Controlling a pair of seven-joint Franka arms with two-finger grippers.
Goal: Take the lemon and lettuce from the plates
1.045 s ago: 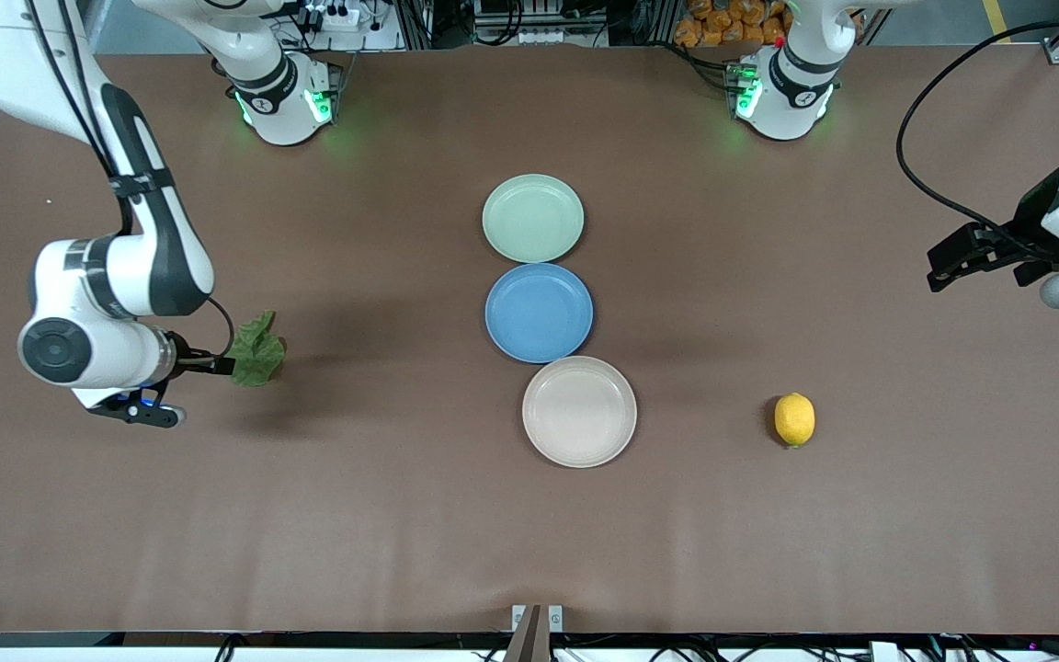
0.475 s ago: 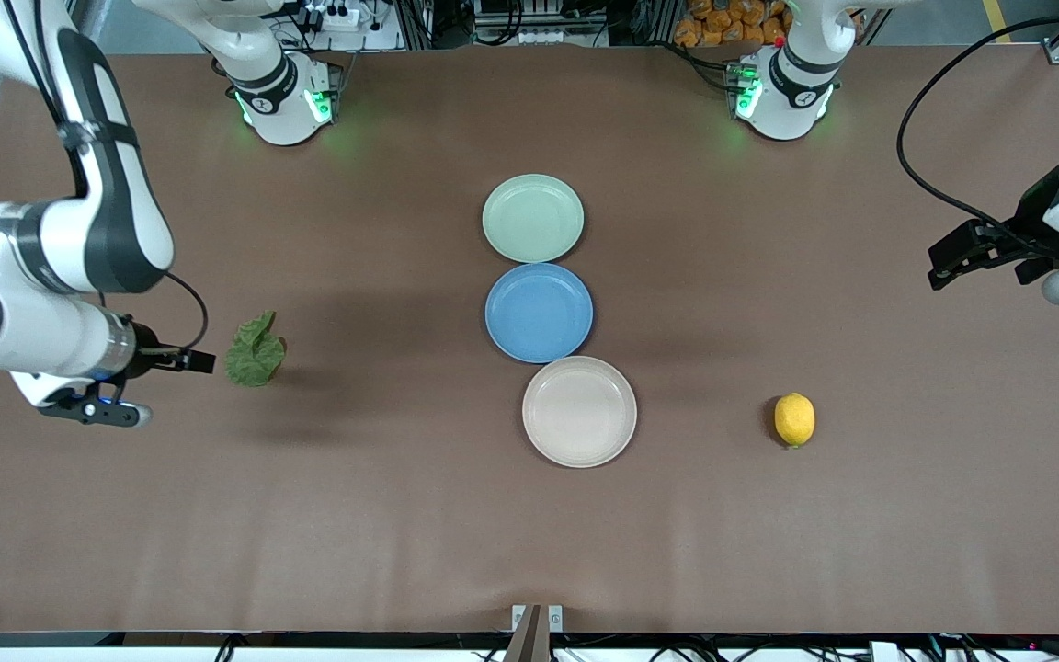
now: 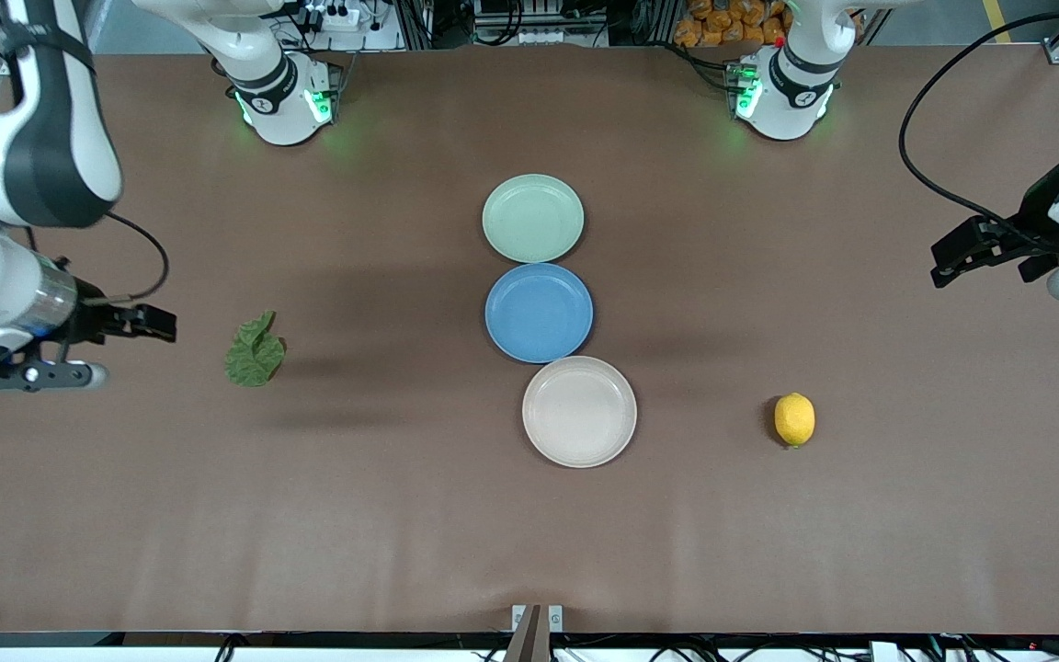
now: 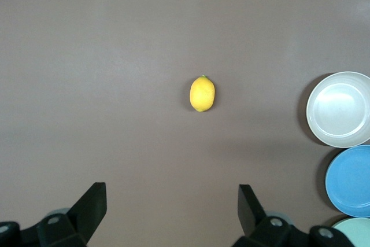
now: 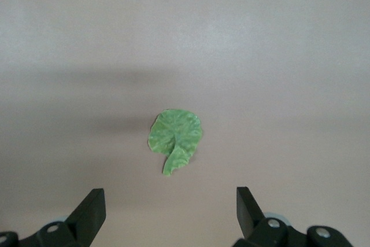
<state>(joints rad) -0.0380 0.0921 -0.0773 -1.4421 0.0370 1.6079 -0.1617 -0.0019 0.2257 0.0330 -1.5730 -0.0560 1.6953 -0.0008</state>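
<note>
Both items off the plates now

Right tool point(image 3: 154, 322) backed away from the lettuce point(image 3: 255, 350), jaws spread, empty; left tool point(image 3: 952, 259) open too, lemon point(image 3: 794, 419) on counter point(image 3: 401, 515).

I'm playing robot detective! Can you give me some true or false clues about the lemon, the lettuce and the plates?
1. The lemon sits on the beige plate. False: it lies on the bare table beside that plate, toward the left arm's end.
2. The lettuce lies on the table, not on any plate. True.
3. The right gripper holds the lettuce. False: it is open and empty.
4. The blue plate sits between the mint green plate and the beige plate. True.
5. The left gripper is open. True.
</note>
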